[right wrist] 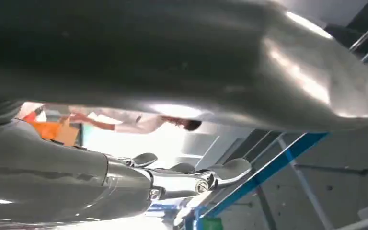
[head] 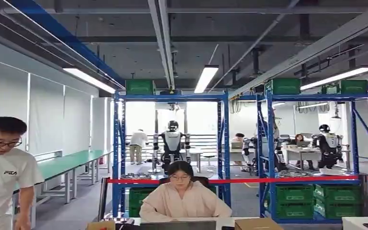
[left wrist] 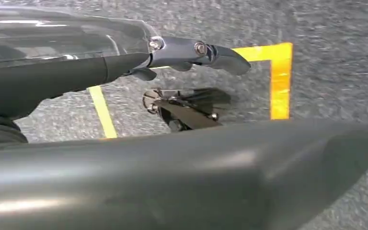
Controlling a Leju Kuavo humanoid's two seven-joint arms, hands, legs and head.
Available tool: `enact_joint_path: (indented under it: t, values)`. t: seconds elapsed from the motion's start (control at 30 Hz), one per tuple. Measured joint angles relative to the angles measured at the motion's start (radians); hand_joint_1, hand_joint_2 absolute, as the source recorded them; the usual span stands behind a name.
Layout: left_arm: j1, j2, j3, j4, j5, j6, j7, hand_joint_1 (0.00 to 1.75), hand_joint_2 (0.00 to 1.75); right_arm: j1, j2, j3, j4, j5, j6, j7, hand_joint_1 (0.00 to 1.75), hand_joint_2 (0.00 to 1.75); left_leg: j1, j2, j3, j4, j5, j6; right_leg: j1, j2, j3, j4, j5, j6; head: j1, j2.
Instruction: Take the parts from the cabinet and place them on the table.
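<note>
Two blue steel racks [head: 223, 139] stand across the room behind a red barrier tape [head: 249, 180]. Small metal parts [head: 136, 176] lie on the left rack's low shelf, and more [head: 292, 173] on the right rack's shelf. My left hand [left wrist: 139, 163] hangs over grey floor with yellow tape marks [left wrist: 280, 81]; its fingers [left wrist: 196, 50] are stretched out and hold nothing. My right hand [right wrist: 172, 62] is also empty, its fingers [right wrist: 220, 172] spread, with a blue rack beam [right wrist: 278, 160] beyond it.
A person in pink [head: 182, 199] sits at a desk [head: 359, 223] right in front, behind a laptop and cardboard boxes [head: 258, 224]. Another person in a white shirt [head: 2, 182] stands at the left. Green crates [head: 294, 199] fill the low rack shelves. Other robots [head: 172, 143] stand further back.
</note>
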State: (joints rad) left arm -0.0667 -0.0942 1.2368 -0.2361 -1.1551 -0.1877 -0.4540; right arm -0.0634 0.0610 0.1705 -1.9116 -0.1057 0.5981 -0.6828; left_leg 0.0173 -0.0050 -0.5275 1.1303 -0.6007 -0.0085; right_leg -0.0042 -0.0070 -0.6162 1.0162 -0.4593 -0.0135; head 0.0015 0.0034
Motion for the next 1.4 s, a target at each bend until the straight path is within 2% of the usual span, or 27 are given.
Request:
enact_joint_path:
  t: [0.03,0.07,0.2,0.23,0.27,0.33,0.37,0.4,0.47,0.53,0.57,0.6,0.7,0.73,0.8,0.87,0.9,0.93,0.97,1.03,1.1,1.17,1.23,1.27,1.3,1.37,1.4]
  values:
    - [-0.001,0.002,0.001,0.000,0.000,0.001,0.000,0.00,0.00,0.001,0.000,0.006,-0.006,-0.002,-0.001,-0.002,0.00,0.00,-0.001,0.000,0.052,-0.091,0.030,0.007,0.000,0.000,-0.002,0.000,0.005,0.003,0.000,0.000]
    - [-0.003,0.003,0.002,0.000,0.000,0.002,0.000,0.00,0.00,0.004,0.000,0.011,-0.011,-0.004,-0.001,-0.005,0.00,0.00,-0.006,0.000,0.084,-0.150,0.025,0.010,0.005,0.000,-0.005,0.001,0.009,0.009,0.000,0.000]
    - [-0.001,0.004,0.003,0.000,-0.002,0.005,-0.008,0.00,0.00,0.023,0.000,0.024,-0.028,-0.024,-0.002,-0.011,0.00,0.00,-0.013,0.000,0.072,-0.156,0.047,0.023,0.001,0.001,-0.009,-0.004,0.038,0.036,0.000,0.000]
    - [-0.002,0.003,0.003,0.000,-0.004,0.005,-0.010,0.00,0.00,0.029,-0.003,0.023,-0.033,-0.027,-0.001,-0.012,0.00,0.00,-0.004,0.006,0.067,-0.161,0.058,0.029,-0.003,0.004,-0.012,0.003,0.020,0.040,0.000,0.000]
    - [-0.004,0.004,0.003,0.000,-0.006,0.007,-0.011,0.00,0.00,0.034,-0.006,0.023,-0.037,-0.029,0.000,-0.012,0.00,0.00,-0.005,0.007,0.057,-0.161,0.068,0.037,-0.002,0.006,-0.021,0.027,-0.026,0.047,0.000,0.000]
    - [-0.006,0.005,0.003,0.000,-0.008,0.007,-0.011,0.00,0.00,0.042,-0.009,0.024,-0.040,-0.031,0.002,-0.012,0.00,0.00,-0.007,0.009,0.033,-0.160,0.087,0.046,-0.005,0.006,-0.056,0.162,-0.144,0.053,0.000,0.000]
    - [-0.005,0.005,0.003,0.000,-0.009,0.007,-0.011,0.00,0.00,0.049,-0.010,0.024,-0.042,-0.032,0.004,-0.012,0.00,0.00,-0.008,0.010,0.020,-0.158,0.095,0.047,-0.005,0.006,-0.069,0.231,-0.181,0.056,0.000,0.000]
    - [-0.004,0.005,0.003,0.000,-0.010,0.007,-0.011,0.00,0.00,0.059,-0.013,0.023,-0.042,-0.031,0.007,-0.012,0.00,0.00,-0.009,0.011,0.006,-0.155,0.103,0.047,-0.005,0.006,-0.073,0.283,-0.188,0.058,0.000,0.000]
    - [-0.004,0.005,0.003,0.000,-0.011,0.008,-0.011,0.00,0.00,0.075,-0.014,0.023,-0.042,-0.031,0.010,-0.012,0.00,0.00,-0.010,0.011,-0.022,-0.146,0.115,0.045,-0.005,0.006,-0.025,0.257,-0.129,0.060,0.000,0.000]
    - [-0.004,0.005,0.003,0.000,-0.011,0.010,-0.012,0.00,0.00,0.079,-0.014,0.023,-0.043,-0.031,0.013,-0.012,0.00,0.00,-0.011,0.011,-0.040,-0.138,0.125,0.041,-0.003,0.007,0.082,0.103,-0.075,0.050,0.000,0.000]
    - [-0.004,0.005,0.003,0.000,-0.011,0.010,-0.012,0.00,0.00,0.085,-0.014,0.022,-0.045,-0.031,0.016,-0.012,0.00,0.00,-0.012,0.011,-0.046,-0.135,0.129,0.038,0.001,0.008,0.142,0.019,-0.078,0.041,0.000,0.000]
    - [-0.004,0.004,0.003,0.000,-0.011,0.011,-0.013,0.00,0.00,0.092,-0.014,0.021,-0.047,-0.031,0.019,-0.012,0.00,0.00,-0.016,0.010,-0.050,-0.130,0.135,0.032,0.005,0.007,0.174,-0.044,-0.089,0.033,0.000,0.000]
    - [-0.002,0.004,0.004,0.000,-0.011,0.011,-0.013,0.00,0.00,0.114,-0.014,0.012,-0.047,-0.035,0.026,-0.012,0.00,0.00,-0.011,0.011,-0.058,-0.135,0.157,0.015,0.010,0.008,0.167,-0.053,-0.085,0.022,0.000,0.000]
    - [-0.001,0.004,0.005,0.000,-0.011,0.013,-0.014,0.00,0.00,0.118,-0.014,0.008,-0.045,-0.036,0.026,-0.013,0.00,0.00,-0.012,0.009,-0.065,-0.130,0.148,0.011,-0.003,0.004,0.167,-0.076,-0.077,0.012,0.000,0.000]
    - [0.001,0.004,0.007,0.000,-0.011,0.016,-0.014,0.00,0.00,0.129,-0.015,0.005,-0.039,-0.039,0.024,-0.012,0.00,0.00,-0.009,0.008,-0.091,-0.057,0.049,0.003,-0.002,0.000,0.139,-0.072,-0.059,-0.004,0.002,0.000]
    - [0.000,0.004,0.008,0.000,-0.012,0.018,-0.014,0.00,0.00,0.152,-0.015,-0.007,-0.031,-0.042,0.024,-0.012,0.00,0.00,-0.006,0.008,-0.126,0.089,-0.049,-0.005,0.000,-0.005,0.112,-0.065,-0.042,-0.005,0.002,0.000]
    - [0.000,0.004,0.008,0.000,-0.013,0.020,-0.014,0.00,0.00,0.160,-0.015,-0.012,-0.028,-0.044,0.026,-0.012,0.00,0.00,-0.005,0.008,-0.136,0.149,-0.062,-0.007,0.000,-0.007,0.098,-0.060,-0.035,-0.004,0.002,0.000]
    - [0.000,0.004,0.008,0.000,-0.017,0.022,-0.014,0.00,0.00,0.167,-0.015,-0.019,-0.024,-0.048,0.032,-0.012,0.00,0.00,-0.005,0.008,-0.132,0.173,-0.046,-0.008,0.000,-0.007,0.083,-0.054,-0.027,-0.003,0.002,0.000]
    - [0.000,0.004,0.008,0.000,-0.018,0.025,-0.014,0.00,0.00,0.175,-0.015,-0.029,-0.020,-0.051,0.041,-0.012,0.00,0.00,-0.004,0.008,-0.108,0.156,-0.006,-0.009,0.000,-0.008,0.066,-0.047,-0.021,0.000,0.002,0.000]
    - [-0.001,0.004,0.008,0.000,-0.018,0.029,-0.014,0.00,0.00,0.189,-0.015,-0.047,-0.013,-0.055,0.048,-0.012,0.00,0.00,0.001,0.009,-0.007,0.007,0.069,-0.008,-0.001,-0.007,0.033,-0.027,-0.011,0.007,0.002,0.000]
    - [-0.005,0.004,0.008,0.000,-0.018,0.029,-0.014,0.00,0.00,0.194,-0.015,-0.055,-0.012,-0.055,0.051,-0.012,0.00,0.00,-0.002,0.006,0.087,-0.143,0.037,-0.003,0.004,-0.004,0.013,-0.004,-0.004,0.017,0.002,0.000]
    - [-0.007,0.002,0.008,0.000,-0.016,0.029,-0.018,0.00,0.00,0.201,-0.015,-0.060,-0.007,-0.049,0.055,-0.013,0.00,0.00,-0.006,0.004,0.081,-0.153,0.028,0.008,0.003,-0.006,0.005,-0.005,0.014,0.029,0.002,0.000]
    - [-0.002,-0.002,0.010,0.000,-0.009,0.030,-0.018,0.00,0.00,0.220,-0.015,-0.061,0.007,-0.035,0.056,-0.013,0.00,0.00,-0.003,0.007,0.066,-0.156,0.046,0.029,0.001,-0.001,0.000,-0.005,0.028,0.042,0.002,0.000]
    - [-0.002,-0.003,0.012,0.000,-0.007,0.030,-0.017,0.00,0.00,0.232,-0.015,-0.062,0.016,-0.029,0.054,-0.013,0.00,0.00,-0.002,0.012,0.056,-0.155,0.056,0.037,-0.001,0.002,-0.010,0.007,-0.009,0.047,0.001,0.000]
    - [-0.001,-0.003,0.014,0.000,-0.004,0.031,-0.018,0.00,0.00,0.241,-0.015,-0.062,0.024,-0.020,0.049,-0.012,0.00,0.00,-0.003,0.012,0.042,-0.154,0.068,0.047,-0.002,0.003,-0.024,0.050,-0.072,0.050,0.001,0.000]
    - [0.000,-0.004,0.021,0.000,0.002,0.030,-0.017,0.00,0.00,0.257,-0.015,-0.057,0.049,-0.004,0.032,-0.012,0.00,0.00,-0.008,0.013,0.011,-0.154,0.091,0.052,-0.005,0.003,-0.055,0.193,-0.187,0.055,0.001,0.000]
    - [0.001,-0.005,0.024,0.000,0.003,0.030,-0.017,0.00,0.00,0.267,-0.016,-0.052,0.066,0.003,0.017,-0.011,0.00,0.00,-0.010,0.013,-0.004,-0.152,0.103,0.053,-0.005,0.003,-0.065,0.264,-0.211,0.056,0.001,0.000]
